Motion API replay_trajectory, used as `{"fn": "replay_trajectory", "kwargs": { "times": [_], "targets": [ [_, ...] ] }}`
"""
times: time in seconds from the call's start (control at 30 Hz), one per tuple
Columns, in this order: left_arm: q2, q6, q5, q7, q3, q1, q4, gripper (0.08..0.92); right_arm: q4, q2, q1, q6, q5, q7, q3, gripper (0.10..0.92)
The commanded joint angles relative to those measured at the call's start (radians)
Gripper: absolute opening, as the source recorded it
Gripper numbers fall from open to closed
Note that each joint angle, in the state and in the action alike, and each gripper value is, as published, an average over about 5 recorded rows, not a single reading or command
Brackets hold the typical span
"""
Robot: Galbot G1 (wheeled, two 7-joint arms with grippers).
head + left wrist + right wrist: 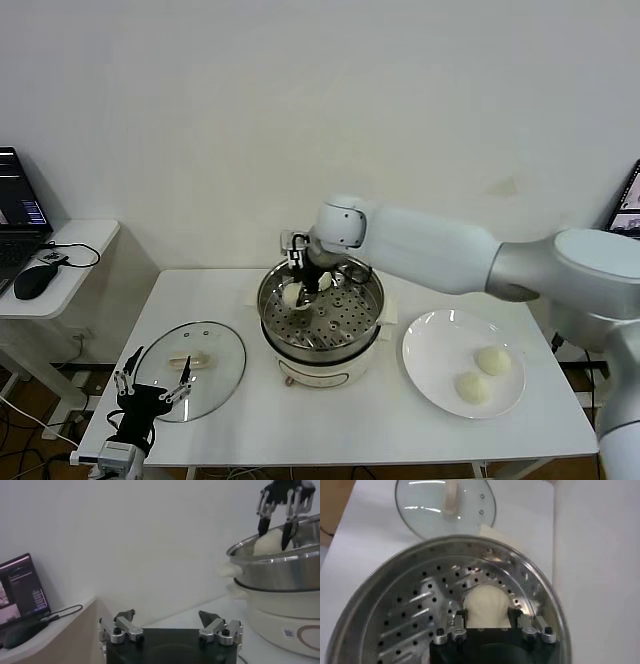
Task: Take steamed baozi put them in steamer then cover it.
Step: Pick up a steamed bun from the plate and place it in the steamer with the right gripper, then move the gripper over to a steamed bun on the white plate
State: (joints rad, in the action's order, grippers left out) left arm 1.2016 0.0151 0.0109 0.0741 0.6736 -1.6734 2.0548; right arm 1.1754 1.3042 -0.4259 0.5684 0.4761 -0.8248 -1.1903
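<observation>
Head view, right gripper (303,284) clamping baozi (292,295) near steamer (345,318) rim, left gripper (152,381) spread wide

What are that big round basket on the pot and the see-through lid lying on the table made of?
The steamer looks like polished stainless steel: shiny, mirror-like walls and a floor punched with holes. Its base seems to be glossy white plastic or enamel; I can't tell which. The cover appears to be clear glass, since the table shows through it, with a thin metal rim and a cream handle, probably plastic.
</observation>
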Motion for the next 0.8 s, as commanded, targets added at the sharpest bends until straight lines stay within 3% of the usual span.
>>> {"fn": "replay_trajectory", "kwargs": {
  "times": [0.03,0.17,0.43,0.53,0.8],
  "targets": [
    [0.000,0.000,-0.001,0.000,0.000,0.000,0.000,0.823,-0.070,0.068,0.055,0.017,-0.005,0.022,0.007,0.526],
    [0.001,-0.001,-0.001,0.000,0.000,0.000,0.000,0.823,-0.068,0.061,0.060,0.021,-0.005,0.029,0.012,0.542],
    [0.000,0.000,-0.001,0.000,0.002,-0.002,0.006,0.823,0.029,-0.045,-0.042,0.009,0.000,-0.053,0.014,0.751],
    [-0.002,0.000,-0.001,0.000,0.001,0.000,0.008,0.823,0.083,-0.137,-0.123,-0.026,-0.010,-0.124,0.006,0.807],
    [-0.014,0.000,0.000,-0.001,-0.008,0.005,0.010,0.823,0.276,-0.467,-0.269,-0.183,-0.120,-0.301,-0.064,0.823]
  ]
}}
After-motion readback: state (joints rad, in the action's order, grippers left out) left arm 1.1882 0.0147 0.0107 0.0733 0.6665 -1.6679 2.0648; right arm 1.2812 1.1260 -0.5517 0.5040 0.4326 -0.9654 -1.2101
